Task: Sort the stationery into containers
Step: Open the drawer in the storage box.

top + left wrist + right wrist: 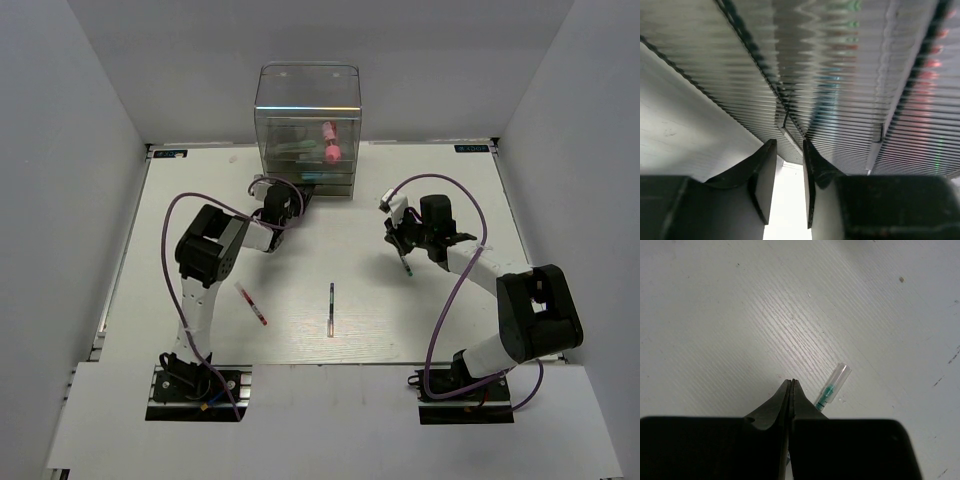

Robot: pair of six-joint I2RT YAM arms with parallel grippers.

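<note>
Stationery, top view: pink tube [330,150] sits inside drawer box [300,90]; red pen [251,303] and dark pen [331,308] lie well in front of box, unsorted.
Left gripper [297,200], top view: at box's lower front.
Left wrist view: fingers [762,170] parted, drawer tab [784,122] just ahead; likely lining up to pull.
Right wrist view: right gripper [791,385] pressed together; green pen [832,387] beside one finger, grip on it uncertain.
</note>
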